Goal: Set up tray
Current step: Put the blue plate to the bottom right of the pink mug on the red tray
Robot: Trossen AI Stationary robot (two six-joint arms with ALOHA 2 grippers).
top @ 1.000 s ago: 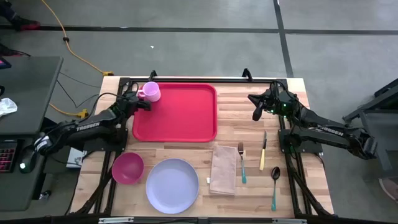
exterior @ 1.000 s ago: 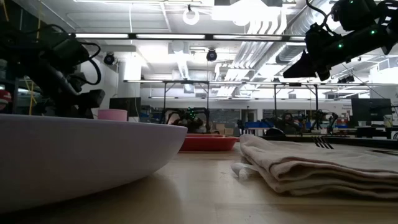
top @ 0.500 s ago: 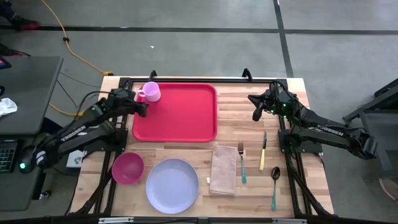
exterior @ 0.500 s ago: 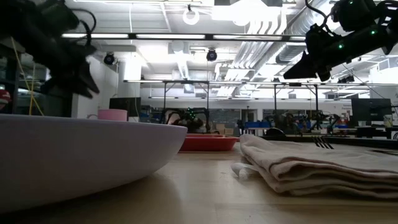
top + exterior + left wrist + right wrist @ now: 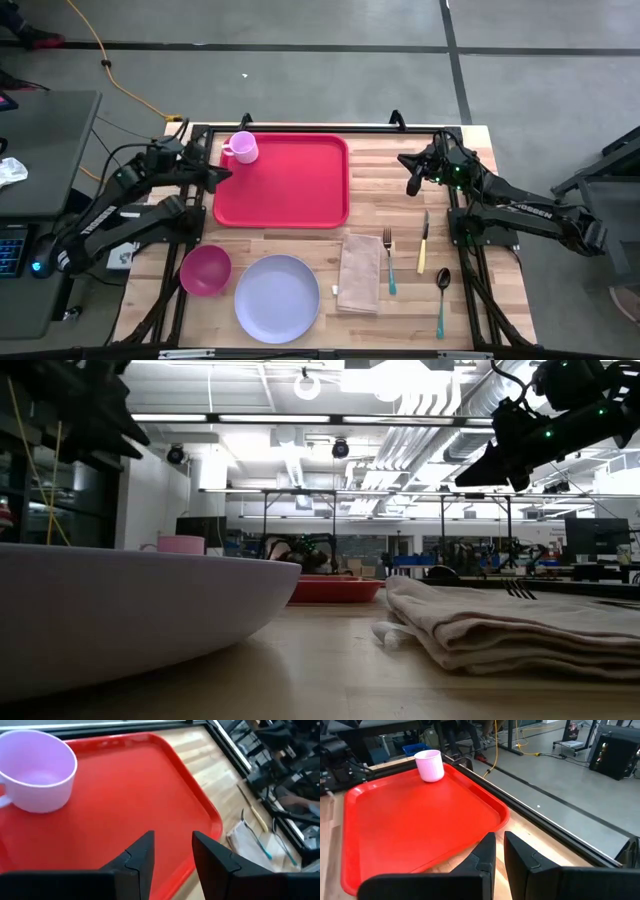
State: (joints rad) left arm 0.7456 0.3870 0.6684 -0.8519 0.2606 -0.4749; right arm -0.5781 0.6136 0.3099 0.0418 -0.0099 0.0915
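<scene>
The red tray [image 5: 290, 190] lies flat on the table's far left part. A pink mug [image 5: 243, 147] stands upright on the tray's far left corner, also seen as the mug [image 5: 37, 772]. My left gripper [image 5: 214, 172] hovers above the tray's left rim, near the mug, open with nothing between its fingers [image 5: 172, 855]. My right gripper [image 5: 411, 185] hangs in the air to the right of the tray, shut and empty [image 5: 500, 852], pointing toward the tray [image 5: 415, 815].
Along the near side lie a magenta bowl [image 5: 205, 270], a lavender plate [image 5: 277, 298] and a folded beige napkin [image 5: 359, 272]. To the napkin's right lie a fork [image 5: 388, 262], a knife [image 5: 423, 243] and a spoon [image 5: 441, 295]. Bare wood shows between tray and right gripper.
My left gripper has risen and drawn back from the mug toward the table's left edge, tipping from steeply downward to a shallower slant. Its fingers stay open. The mug stands where it was on the tray.
</scene>
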